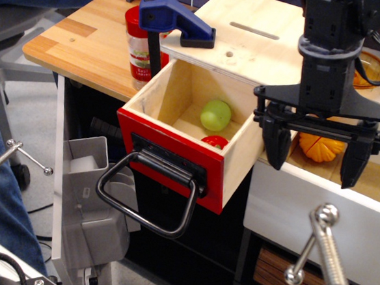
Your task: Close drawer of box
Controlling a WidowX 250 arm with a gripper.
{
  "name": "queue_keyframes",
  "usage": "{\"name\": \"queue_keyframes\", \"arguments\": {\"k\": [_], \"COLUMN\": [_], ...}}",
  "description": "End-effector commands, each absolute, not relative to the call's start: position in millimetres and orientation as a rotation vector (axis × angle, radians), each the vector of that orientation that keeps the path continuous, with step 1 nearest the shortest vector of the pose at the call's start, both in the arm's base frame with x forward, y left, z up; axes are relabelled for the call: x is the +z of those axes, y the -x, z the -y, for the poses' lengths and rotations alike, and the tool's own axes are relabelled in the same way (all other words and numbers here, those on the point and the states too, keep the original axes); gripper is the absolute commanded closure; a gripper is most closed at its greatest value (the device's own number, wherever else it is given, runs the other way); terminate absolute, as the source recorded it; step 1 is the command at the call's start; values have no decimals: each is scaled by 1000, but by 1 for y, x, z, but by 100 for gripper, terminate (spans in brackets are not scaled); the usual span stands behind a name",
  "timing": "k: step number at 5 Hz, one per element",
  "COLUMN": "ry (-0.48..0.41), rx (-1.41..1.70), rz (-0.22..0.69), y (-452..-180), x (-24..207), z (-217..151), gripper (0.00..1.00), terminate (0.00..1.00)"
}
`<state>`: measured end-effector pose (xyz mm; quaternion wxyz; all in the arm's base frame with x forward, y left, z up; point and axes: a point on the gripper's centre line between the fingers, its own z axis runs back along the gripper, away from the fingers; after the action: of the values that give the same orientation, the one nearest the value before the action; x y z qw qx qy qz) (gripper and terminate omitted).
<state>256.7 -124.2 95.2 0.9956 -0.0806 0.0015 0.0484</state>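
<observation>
The drawer (pixel 177 145) of light plywood with a glossy red front and a large black loop handle (pixel 149 190) stands pulled far out of the pale plywood box (pixel 249 39), whose flat top shows a narrow slot and a small round hole. Inside the drawer lie a green ball (pixel 215 115) and a small red object (pixel 214 141). My gripper (pixel 316 158) is open and empty, fingers pointing down, hanging to the right of the drawer's right wall, above the white drawer front.
A blue clamp (pixel 175 21) holds the box to the wooden table (pixel 86 41). A red-lidded jar (pixel 141 48) stands behind the drawer's left side. A white drawer (pixel 315 216) at the right holds an orange object (pixel 321 146). A metal handle (pixel 320 246) shows at the bottom right.
</observation>
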Motion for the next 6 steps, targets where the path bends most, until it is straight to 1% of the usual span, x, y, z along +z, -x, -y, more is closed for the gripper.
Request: {"name": "queue_keyframes", "arguments": {"k": [1, 2, 3, 4, 5, 6], "ry": [161, 162, 161, 126, 108, 84], "rx": [97, 56, 33, 8, -8, -35], "rz": [-3, -56, -51, -97, -123, -106], "y": [-257, -229, -207, -200, -200, -203], "x": [95, 96, 100, 102, 101, 94], "z": [124, 111, 94, 61, 42, 21], "gripper": [0, 0, 0, 0, 0, 0], "terminate": [0, 0, 0, 0, 0, 0]}}
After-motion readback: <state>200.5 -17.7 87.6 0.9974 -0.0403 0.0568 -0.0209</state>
